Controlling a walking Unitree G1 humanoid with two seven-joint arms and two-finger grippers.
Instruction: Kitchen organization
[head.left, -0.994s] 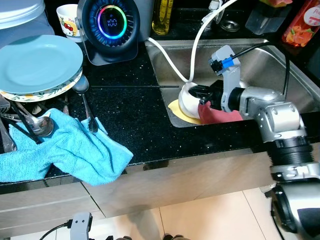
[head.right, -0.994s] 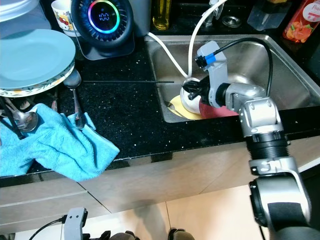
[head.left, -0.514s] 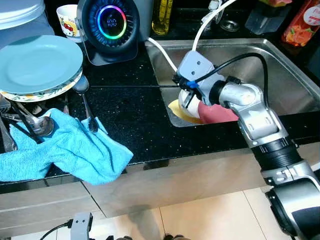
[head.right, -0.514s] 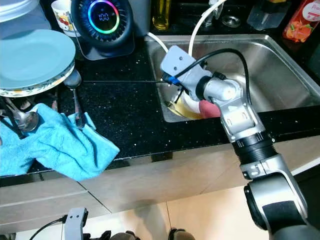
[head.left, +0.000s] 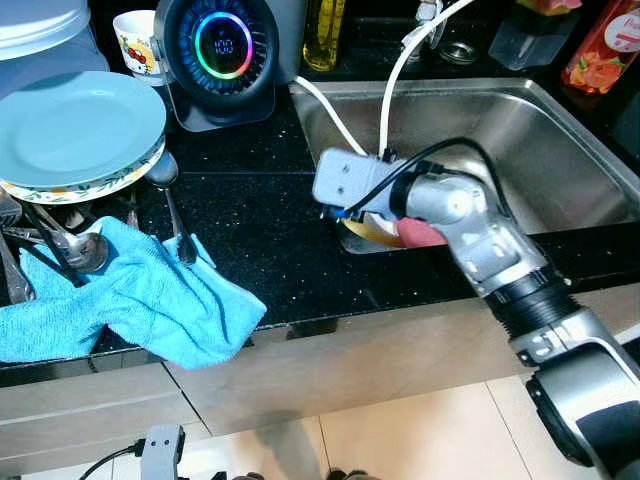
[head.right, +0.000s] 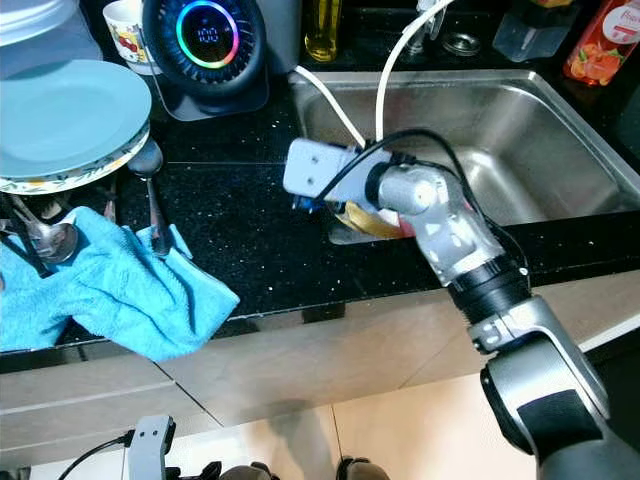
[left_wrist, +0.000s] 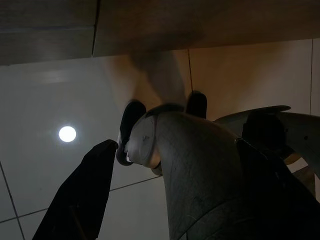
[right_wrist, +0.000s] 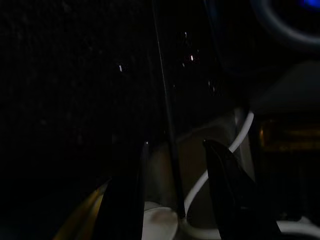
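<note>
The right arm (head.left: 470, 225) is seen reaching across the near-left corner of the steel sink (head.left: 520, 130), with its wrist housing (head.left: 345, 182) over the sink's edge where it meets the black speckled desk (head.left: 260, 215). In the right wrist view the two black fingers (right_wrist: 227, 195) of the right end effector (right_wrist: 172, 200) are spread apart with nothing between them; a thin dark rod (right_wrist: 167, 125) and a white hose (right_wrist: 220, 165) are seen past them.

In the sink corner, under the arm, a yellow plate (head.left: 365, 228) and a pink dish (head.left: 420, 235) are partly visible. The white hose (head.left: 395, 80) runs from 12 o'clock down into that corner.

On the desk at 9 o'clock, a pale blue plate (head.left: 75, 125) is stacked on a patterned plate, with spoons (head.left: 170, 200) just beside it and a crumpled blue towel (head.left: 140, 300) at 7 o'clock. A round device with a rainbow light ring (head.left: 222, 45) stands at 11 o'clock, a printed cup (head.left: 137, 40) beside it. An oil bottle (head.left: 325, 30) stands at 12 o'clock.

The left end effector (left_wrist: 165, 165) hangs idle over floor tiles (left_wrist: 50, 125); whether it is open or closed cannot be told.
</note>
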